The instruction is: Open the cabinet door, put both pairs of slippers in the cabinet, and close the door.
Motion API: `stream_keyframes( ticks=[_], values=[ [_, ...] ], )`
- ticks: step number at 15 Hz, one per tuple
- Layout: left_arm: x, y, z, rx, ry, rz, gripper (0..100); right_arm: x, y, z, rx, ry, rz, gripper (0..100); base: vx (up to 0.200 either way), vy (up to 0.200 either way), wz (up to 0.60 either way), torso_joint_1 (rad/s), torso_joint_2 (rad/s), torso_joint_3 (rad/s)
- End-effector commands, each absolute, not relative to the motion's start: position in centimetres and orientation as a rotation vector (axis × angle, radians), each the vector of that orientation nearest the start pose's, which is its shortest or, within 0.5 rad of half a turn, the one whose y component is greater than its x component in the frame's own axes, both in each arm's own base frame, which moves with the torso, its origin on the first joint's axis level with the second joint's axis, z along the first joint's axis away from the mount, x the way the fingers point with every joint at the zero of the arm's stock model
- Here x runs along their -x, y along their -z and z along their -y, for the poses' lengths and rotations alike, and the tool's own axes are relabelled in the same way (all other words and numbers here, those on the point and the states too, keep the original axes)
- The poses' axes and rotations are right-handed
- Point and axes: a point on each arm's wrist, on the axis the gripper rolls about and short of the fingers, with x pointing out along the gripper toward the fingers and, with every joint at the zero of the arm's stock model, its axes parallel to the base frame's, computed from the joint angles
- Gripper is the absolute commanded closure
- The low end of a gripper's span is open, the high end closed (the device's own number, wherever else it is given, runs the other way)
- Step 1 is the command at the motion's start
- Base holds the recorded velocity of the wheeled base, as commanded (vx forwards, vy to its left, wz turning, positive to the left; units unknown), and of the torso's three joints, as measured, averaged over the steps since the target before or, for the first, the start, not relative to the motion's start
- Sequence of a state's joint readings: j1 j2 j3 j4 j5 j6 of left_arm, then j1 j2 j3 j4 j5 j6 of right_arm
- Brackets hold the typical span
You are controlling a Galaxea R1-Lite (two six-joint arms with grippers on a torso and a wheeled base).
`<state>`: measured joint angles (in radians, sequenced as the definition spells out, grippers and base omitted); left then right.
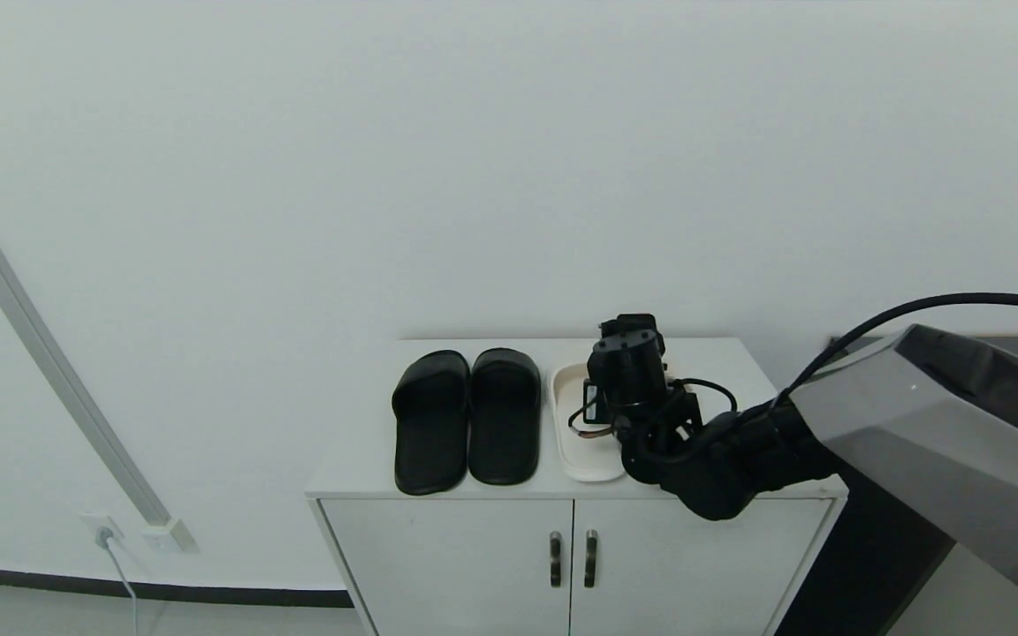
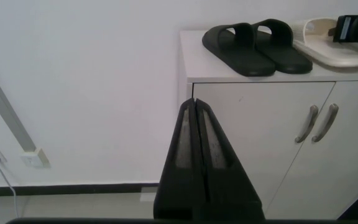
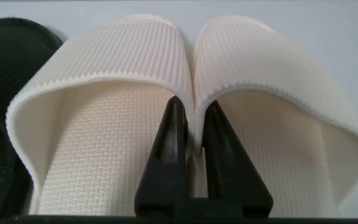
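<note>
The right gripper (image 3: 193, 111), fingers clenched on the adjoining inner edges of the white slippers (image 3: 104, 143), should lift straight up, pinching both evenly.

Matte black rubber slide slippers (image 1: 467, 420): uniform black on strap and sole; the footbed carries a fine dimpled grain.

Cream-white ribbed foam slide slippers (image 3: 104, 106): cream throughout. Straps show close parallel ribs with a toothed edge line; footbeds show a small repeating zigzag emboss.

White flat-panel cabinet (image 1: 725, 362): plain white top and doors, unpatterned.

Curved metal door handles (image 1: 555, 558): grey-silver.

Right claw (image 3: 193, 106): black, smooth.

Left claw (image 2: 195, 102): black, with grey inset faces.
</note>
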<state>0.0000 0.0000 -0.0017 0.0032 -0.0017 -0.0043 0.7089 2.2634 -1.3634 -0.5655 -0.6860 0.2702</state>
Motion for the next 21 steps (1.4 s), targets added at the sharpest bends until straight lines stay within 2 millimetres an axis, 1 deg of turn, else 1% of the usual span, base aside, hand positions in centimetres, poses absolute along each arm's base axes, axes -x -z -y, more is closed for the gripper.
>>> stream_keyframes(
  ticks=[1, 2, 3, 4, 5, 6, 7, 8, 9, 10, 13, 15, 18, 21],
  values=[
    [2.3, -7.5, 0.0, 0.005, 0.000, -0.003, 100, -32.7, -15.0, -26.6, -0.068, -0.006, -0.212, 100, 0.000, 0.000, 0.00, 0.000, 0.00, 0.000],
    [2.3, -7.6, 0.0, 0.005, 0.000, -0.002, 100, -31.6, -16.2, -26.1, -0.067, -0.025, -0.204, 100, 0.000, 0.000, 0.00, 0.000, 0.00, 0.000],
    [2.3, -7.5, 0.0, 0.005, 0.000, -0.003, 100, -30.9, -16.7, -25.7, -0.067, -0.042, -0.203, 100, 0.000, 0.000, 0.00, 0.000, 0.00, 0.000],
    [2.3, -7.5, 0.0, 0.005, 0.000, -0.003, 100, -28.7, -18.0, -24.4, -0.061, -0.102, -0.206, 100, 0.000, 0.000, 0.00, 0.000, 0.00, 0.000],
    [2.3, -7.5, 0.0, 0.005, 0.000, -0.003, 100, -27.1, -18.6, -23.6, -0.056, -0.154, -0.213, 100, 0.000, 0.000, 0.00, 0.000, 0.00, 0.000],
    [2.3, -7.5, 0.0, 0.005, 0.000, -0.003, 100, -25.9, -18.9, -23.1, -0.049, -0.198, -0.220, 100, 0.000, 0.000, 0.00, 0.000, 0.00, 0.000],
    [2.3, -7.5, 0.0, 0.005, 0.000, -0.003, 100, -23.7, -19.3, -22.3, -0.037, -0.289, -0.231, 100, 0.000, 0.000, 0.00, 0.000, 0.00, 0.000],
    [2.3, -7.6, 0.0, 0.005, 0.000, -0.002, 100, -22.7, -19.5, -21.9, -0.033, -0.337, -0.236, 100, 0.000, 0.000, 0.00, 0.000, 0.00, 0.000],
    [2.3, -7.6, 0.0, 0.005, 0.000, -0.002, 100, -21.2, -19.6, -21.3, -0.031, -0.419, -0.248, 100, 0.000, 0.000, 0.00, 0.000, 0.00, 0.000],
    [2.3, -7.5, 0.0, 0.005, 0.000, -0.003, 100, -20.4, -19.7, -21.0, -0.031, -0.466, -0.252, 100, 0.000, 0.000, 0.00, 0.000, 0.00, 0.000],
    [2.3, -7.5, 0.0, 0.005, 0.000, -0.003, 100, -18.4, -19.8, -20.4, 0.034, -0.532, -0.240, 100, 0.000, 0.000, 0.00, 0.000, 0.00, 0.000],
    [2.3, -7.5, 0.0, 0.005, 0.000, -0.003, 100, -18.2, -19.5, -20.3, 0.085, -0.543, -0.235, 100, 0.000, 0.000, 0.00, 0.000, 0.00, 0.000],
    [2.3, -7.5, 0.0, 0.005, 0.000, -0.002, 100, -17.7, -19.3, -20.4, 0.089, -0.593, -0.247, 100, 0.000, 0.000, 0.00, 0.000, 0.00, 0.000],
    [2.3, -7.5, 0.0, 0.005, 0.000, -0.003, 100, -17.4, -19.3, -20.2, 0.090, -0.602, -0.245, 100, 0.000, 0.000, 0.00, 0.000, 0.00, 0.000]
  ],
)
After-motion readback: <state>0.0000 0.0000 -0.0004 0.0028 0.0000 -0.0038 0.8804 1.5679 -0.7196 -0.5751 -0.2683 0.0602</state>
